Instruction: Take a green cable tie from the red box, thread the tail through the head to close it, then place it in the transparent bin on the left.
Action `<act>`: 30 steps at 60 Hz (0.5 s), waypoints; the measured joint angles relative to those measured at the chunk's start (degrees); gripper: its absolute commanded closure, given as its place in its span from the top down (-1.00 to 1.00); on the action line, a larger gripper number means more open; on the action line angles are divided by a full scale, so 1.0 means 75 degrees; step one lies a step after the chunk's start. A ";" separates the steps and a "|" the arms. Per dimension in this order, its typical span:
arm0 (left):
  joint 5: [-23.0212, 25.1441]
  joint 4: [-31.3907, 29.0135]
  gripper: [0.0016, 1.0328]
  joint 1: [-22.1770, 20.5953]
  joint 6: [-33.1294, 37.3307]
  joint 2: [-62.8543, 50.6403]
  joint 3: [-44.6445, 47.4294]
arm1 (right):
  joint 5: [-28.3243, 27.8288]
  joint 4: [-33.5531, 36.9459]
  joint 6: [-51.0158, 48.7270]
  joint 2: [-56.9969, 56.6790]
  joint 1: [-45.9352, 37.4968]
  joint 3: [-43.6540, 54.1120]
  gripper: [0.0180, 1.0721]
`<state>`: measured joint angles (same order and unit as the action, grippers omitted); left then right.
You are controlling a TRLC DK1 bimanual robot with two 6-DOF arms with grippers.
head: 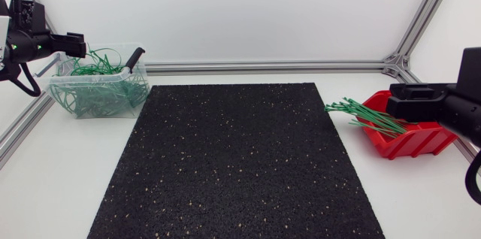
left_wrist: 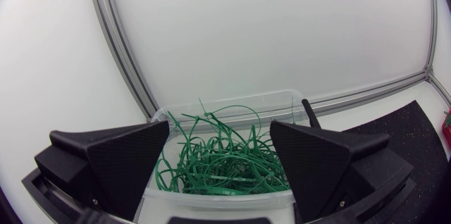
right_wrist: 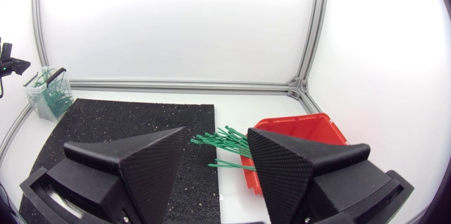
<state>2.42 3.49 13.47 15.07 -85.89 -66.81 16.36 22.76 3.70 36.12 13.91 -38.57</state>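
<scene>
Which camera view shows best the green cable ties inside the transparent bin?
The left wrist view: it looks into the transparent bin from close by, so single loops of the cable ties show. The head view shows them smaller, through the wall. In the right wrist view they are a tiny green patch.

White table (head: 60, 194), black speckled mat (head: 233, 164), aluminium frame (head: 263, 66), white panels (head: 225, 6).

Green cable ties (head: 364, 113) in a red box (head: 413, 143), green loops (head: 96, 98) in a clear bin (head: 137, 89), a black mat (head: 233, 164) flecked pale on the white table (head: 52, 194).
</scene>
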 measured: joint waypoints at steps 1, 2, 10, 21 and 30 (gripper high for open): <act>-0.0017 -0.0006 0.92 -0.0035 0.0000 0.0099 0.0099 | -0.0006 -0.0041 -0.0029 -0.0076 -0.0023 0.0058 0.25; -0.0023 -0.0006 0.92 -0.0070 0.0000 0.0181 0.0172 | 0.0000 -0.0055 -0.0064 -0.0134 -0.0038 0.0102 0.25; -0.0166 -0.0009 0.92 -0.0271 -0.0003 0.0836 0.0714 | -0.0029 -0.0099 -0.0221 -0.0729 -0.0143 0.0484 0.25; -0.0184 -0.0009 0.92 -0.0358 -0.0009 0.1711 0.1647 | -0.0061 -0.0213 -0.0315 -0.1533 -0.0175 0.1087 0.25; -0.0192 -0.0032 0.92 -0.0440 -0.0073 0.2547 0.2474 | -0.0321 -0.0571 -0.0335 -0.2037 -0.0379 0.1603 0.25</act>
<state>0.97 3.25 10.17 14.52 -66.78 -48.25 13.96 18.48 1.19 20.84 11.07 -26.55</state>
